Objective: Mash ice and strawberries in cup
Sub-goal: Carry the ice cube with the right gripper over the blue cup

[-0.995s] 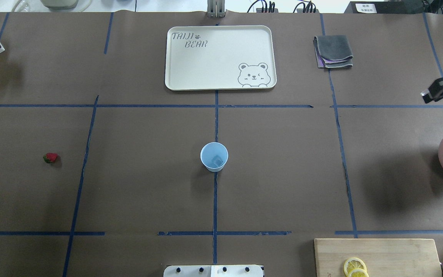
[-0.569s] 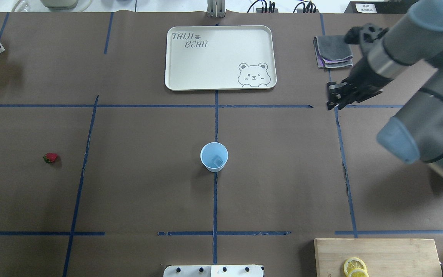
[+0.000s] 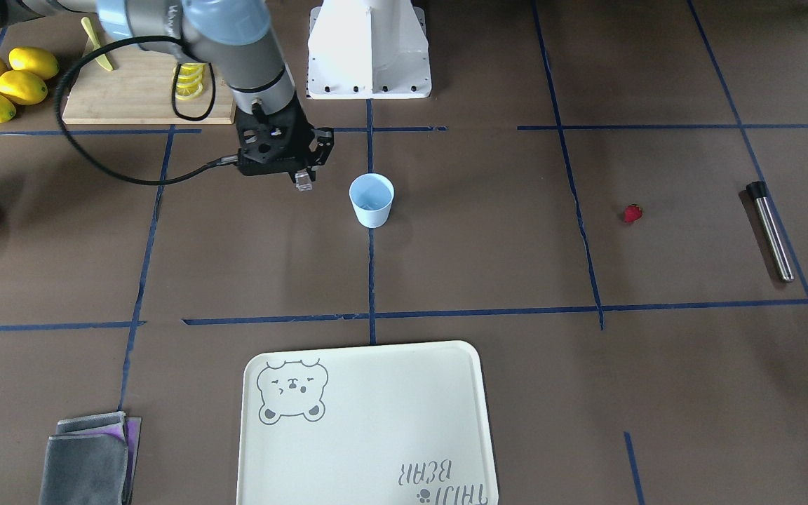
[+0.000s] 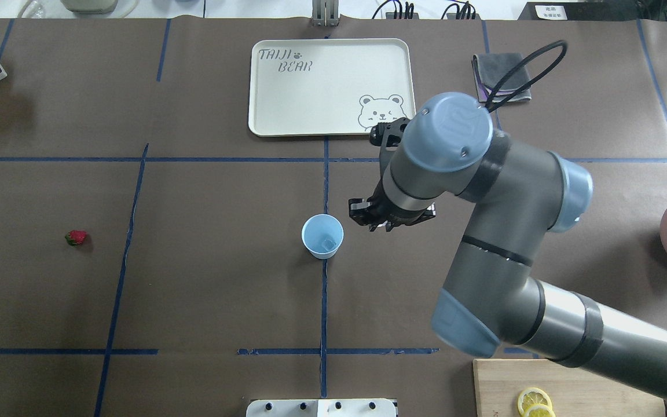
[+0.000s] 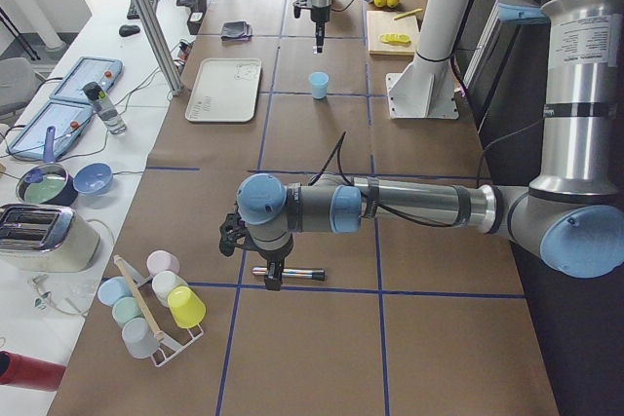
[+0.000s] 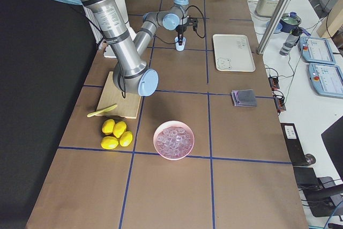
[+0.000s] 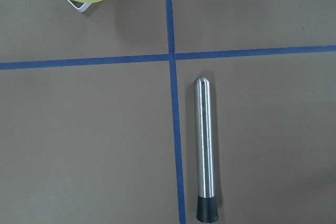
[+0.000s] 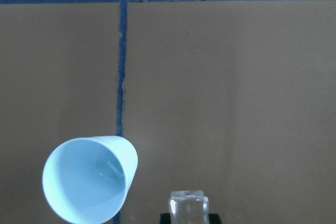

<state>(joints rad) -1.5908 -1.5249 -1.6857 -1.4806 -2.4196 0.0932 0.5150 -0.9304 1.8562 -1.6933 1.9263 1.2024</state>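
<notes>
So far one clear ice cube sits in the small pale blue plastic cup, the right gripper has its fingers pinching a second cube at its 3 o'clock, and the red strawberry lies on the counter at 9 o'clock.

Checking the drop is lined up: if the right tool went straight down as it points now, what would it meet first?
Probably bare table, not the cup: the right tool, shut on an ice cube, hangs beside the rim.
</notes>
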